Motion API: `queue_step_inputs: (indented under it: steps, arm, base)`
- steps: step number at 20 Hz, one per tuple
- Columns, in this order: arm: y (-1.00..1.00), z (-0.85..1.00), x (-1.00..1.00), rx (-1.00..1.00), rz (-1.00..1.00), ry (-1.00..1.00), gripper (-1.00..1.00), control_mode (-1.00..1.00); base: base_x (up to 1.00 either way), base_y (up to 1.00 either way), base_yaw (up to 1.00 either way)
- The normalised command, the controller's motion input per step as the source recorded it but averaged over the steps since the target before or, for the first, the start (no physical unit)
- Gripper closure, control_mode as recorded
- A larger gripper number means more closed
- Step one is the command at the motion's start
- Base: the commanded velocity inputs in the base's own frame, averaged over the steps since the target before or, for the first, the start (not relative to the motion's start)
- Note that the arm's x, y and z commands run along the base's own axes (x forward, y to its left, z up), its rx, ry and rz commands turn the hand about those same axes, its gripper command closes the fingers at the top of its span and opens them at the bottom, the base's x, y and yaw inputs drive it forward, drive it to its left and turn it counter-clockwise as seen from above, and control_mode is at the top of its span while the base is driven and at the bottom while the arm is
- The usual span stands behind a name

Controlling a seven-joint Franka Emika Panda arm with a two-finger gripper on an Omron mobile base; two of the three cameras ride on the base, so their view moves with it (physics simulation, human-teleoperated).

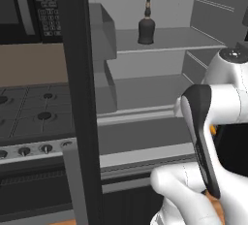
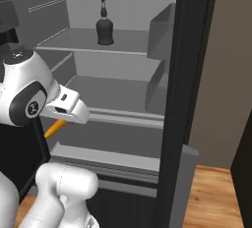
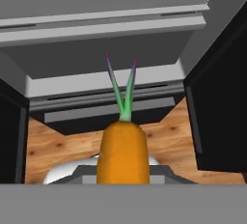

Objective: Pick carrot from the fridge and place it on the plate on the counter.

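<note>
**I have the carrot, just outside the fridge**

The carrot (image 3: 123, 153) is in my pincer. In my hand view its fat orange end sits right at the bottom, between the spots where my finger tips rise, and its thin green stalks stick out away from me. The orange body hides the tips, but it is held there, so my pincer is pinching the carrot. In the right base view a bit of orange pokes out under my white arm, in front of the lower shelves.

The fridge (image 2: 192, 74) stands open ahead of me. Its grey shelves are bare, except the top one, where a dark bottle (image 2: 104, 24) stands upright near the back wall.

Below the fridge lies a wooden floor (image 3: 58, 146). Left of the fridge frame is a grey stovetop (image 1: 34, 110) with knobs.
</note>
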Motion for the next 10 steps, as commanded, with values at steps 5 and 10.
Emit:
queue_step_inputs:
  steps: [5,10]
  arm:
    - [0.0,0.0,0.0,0.0,0.0,0.0,1.0,1.0]
    - [0.0,0.0,0.0,0.0,0.0,0.0,1.0,1.0]
  base:
    - [-0.7,0.0,0.0]
    - [-0.9,0.0,0.0]
